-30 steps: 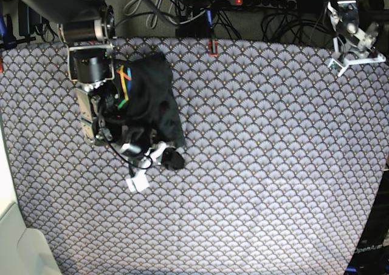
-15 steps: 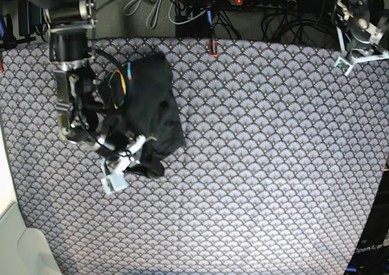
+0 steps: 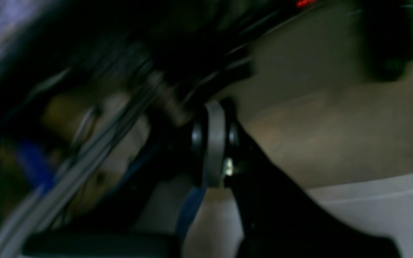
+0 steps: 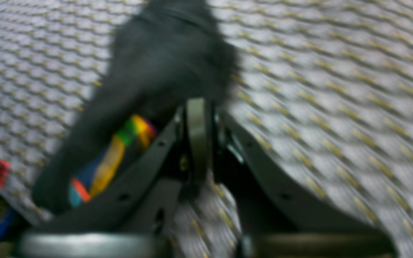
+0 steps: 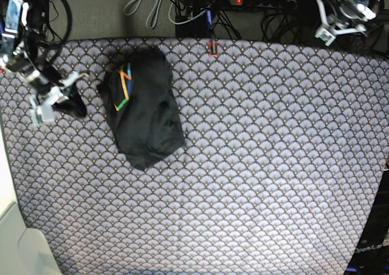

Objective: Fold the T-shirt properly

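While our right gripper [image 5: 53, 99] sits pressed together near the cloth's [image 5: 273, 166] left edge, the T-shirt [image 5: 143, 108] lies just beside it toward the middle. It is bundled, long axis running back to front. Our left gripper [image 5: 339, 11], also closed, is well apart beyond the far right corner.

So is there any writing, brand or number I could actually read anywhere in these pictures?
"OpenAr…": pale lettering running across the dark panel at the base view's bottom right corner, cut off by the edge.
T-shirt: only coloured stripes, no letters.
Power strip: a red light, any marking too small to read.
Both wrist views: too blurred to read anything.
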`<state>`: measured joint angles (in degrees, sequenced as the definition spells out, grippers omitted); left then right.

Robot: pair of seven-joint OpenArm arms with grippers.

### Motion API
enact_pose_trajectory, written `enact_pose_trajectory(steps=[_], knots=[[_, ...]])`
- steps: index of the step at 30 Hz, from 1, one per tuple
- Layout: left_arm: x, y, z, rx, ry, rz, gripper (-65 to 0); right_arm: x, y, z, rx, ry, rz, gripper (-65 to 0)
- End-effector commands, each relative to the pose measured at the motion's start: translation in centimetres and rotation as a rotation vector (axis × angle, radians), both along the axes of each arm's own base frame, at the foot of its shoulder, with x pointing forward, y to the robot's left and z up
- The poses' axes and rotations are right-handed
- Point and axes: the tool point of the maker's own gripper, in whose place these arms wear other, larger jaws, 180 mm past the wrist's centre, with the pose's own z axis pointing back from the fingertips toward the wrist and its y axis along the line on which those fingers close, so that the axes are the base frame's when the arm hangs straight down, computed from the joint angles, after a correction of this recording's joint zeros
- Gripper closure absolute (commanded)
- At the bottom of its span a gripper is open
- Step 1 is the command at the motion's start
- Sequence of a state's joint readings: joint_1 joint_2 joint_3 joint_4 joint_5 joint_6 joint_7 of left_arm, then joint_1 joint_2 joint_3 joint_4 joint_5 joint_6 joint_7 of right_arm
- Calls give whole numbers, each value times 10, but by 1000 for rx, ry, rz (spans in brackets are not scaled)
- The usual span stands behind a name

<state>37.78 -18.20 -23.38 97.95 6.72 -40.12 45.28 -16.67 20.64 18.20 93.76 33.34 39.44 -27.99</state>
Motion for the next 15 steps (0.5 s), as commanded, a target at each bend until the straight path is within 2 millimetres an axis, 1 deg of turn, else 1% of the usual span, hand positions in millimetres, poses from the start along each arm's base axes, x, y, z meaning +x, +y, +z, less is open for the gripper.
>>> enact_pose_trajectory(steps=[1, 2, 6, 7, 9, 11, 13, 15], knots=[[0, -3, 1, -5, -2, -21, -2, 0, -8, 16, 0, -52, -10, 0], [-2, -13, -3, -28, 6, -34, -2, -8, -17, 16, -15, -45, -32, 0], [-11, -40, -18, -89, 44, -61, -2, -37, -48, 10, -57, 6, -108, 0], [-9, -45, -22, -101, 48, -61, -2, -44, -57, 8, -70, 19, -130, 0], [-11, -51, -31, -120, 69, -55, -2, -62, -76, 5, -95, 51, -177, 0], [-12, -59, -41, -141, 89, -48, -2, -75, -89, 3, -115, 75, -211, 0], [-12, -59, -48, -148, 104, -30, -2, -93, -98, -1, -132, 113, -233, 0], [-16, -61, -58, -162, 129, -6, -2, -107, -104, -7, -139, 149, -250, 0]])
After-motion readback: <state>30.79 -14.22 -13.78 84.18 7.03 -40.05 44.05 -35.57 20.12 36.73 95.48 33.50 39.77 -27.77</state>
